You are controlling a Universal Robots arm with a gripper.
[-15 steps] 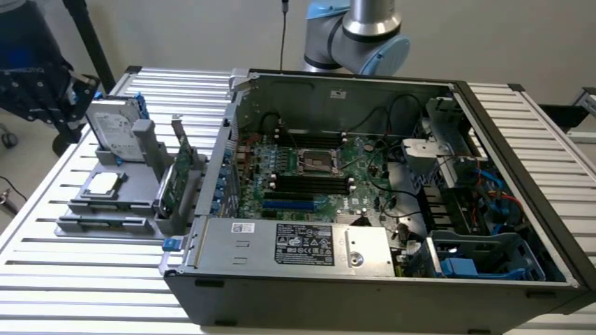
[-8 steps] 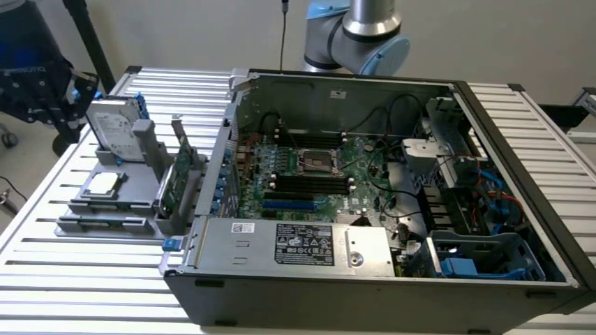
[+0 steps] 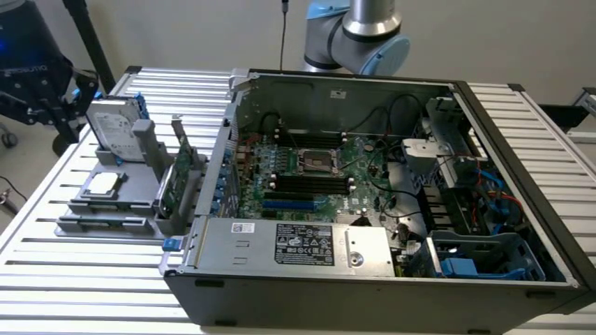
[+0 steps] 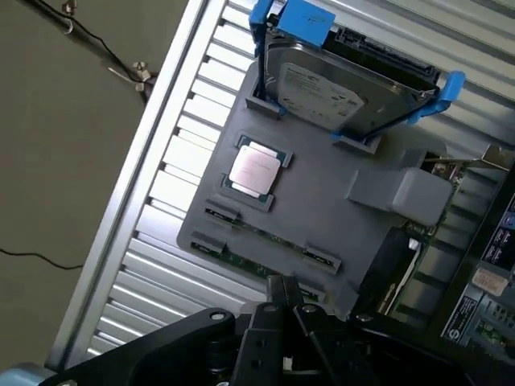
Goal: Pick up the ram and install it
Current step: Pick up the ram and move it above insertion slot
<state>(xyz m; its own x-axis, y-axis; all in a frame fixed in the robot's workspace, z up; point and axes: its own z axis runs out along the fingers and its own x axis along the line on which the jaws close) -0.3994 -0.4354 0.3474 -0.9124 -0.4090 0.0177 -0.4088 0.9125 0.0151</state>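
Claw (image 4: 283, 299) is pressed together and empty, hanging over the edge of the grey holder (image 4: 322, 185) farthest from the hard drive (image 4: 338, 88). The ram (image 4: 238, 259) stands on its long edge in its slot on that holder, right by the claw tips, not gripped. The black memory slots (image 3: 312, 183) look unfilled to me. My read: pick not made, install all left.

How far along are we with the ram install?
Done: nothing that shows. The ram stands in its groove on the gray holder, and the motherboard's black memory slots look empty. In hand: nothing. The gripper hangs over the ram's edge of the holder with its fingers shut and nothing between them. Left: both the pick-up and the seating in a slot.
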